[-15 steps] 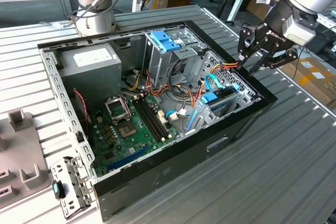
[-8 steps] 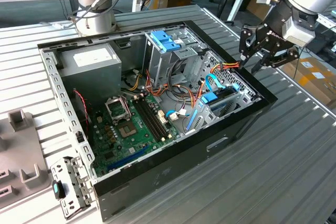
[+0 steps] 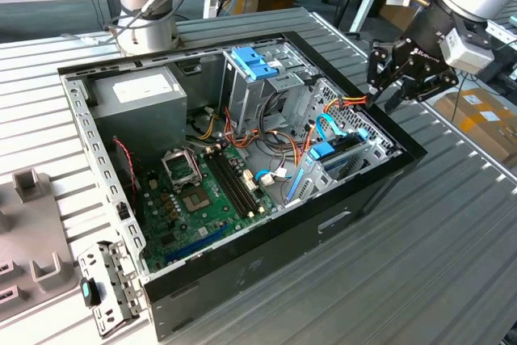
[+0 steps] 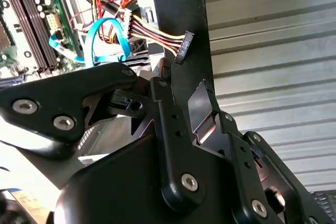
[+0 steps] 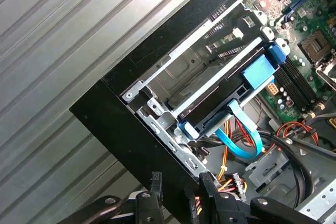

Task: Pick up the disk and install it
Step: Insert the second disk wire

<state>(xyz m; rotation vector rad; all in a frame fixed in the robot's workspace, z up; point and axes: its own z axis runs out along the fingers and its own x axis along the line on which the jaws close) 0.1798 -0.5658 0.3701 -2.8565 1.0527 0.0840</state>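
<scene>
The disk [image 5: 220, 100] stands on edge in the metal drive bay [image 5: 157, 114] at the corner of the open computer case [image 3: 266, 272]; its light-blue caddy rail [image 5: 258, 72] shows along one edge. In the exterior view the disk [image 3: 333, 149] sits low at the case's right end, with a light-blue cable [image 3: 325, 128] looping up from it. My gripper [image 3: 386, 96] hangs just above the case's black rim [image 4: 178, 24], up and to the right of the disk. Its black fingers [image 4: 202, 98] stand apart in both wrist views, open, a black cable connector between them.
A grey drive cage with a blue latch [image 3: 254, 62] and a grey power-supply box [image 3: 137, 94] stand at the case's back. The green motherboard [image 3: 202, 191] covers the floor, with orange and yellow wires [image 3: 343, 103] near the gripper. A ribbed metal table [image 3: 436, 248] surrounds the case.
</scene>
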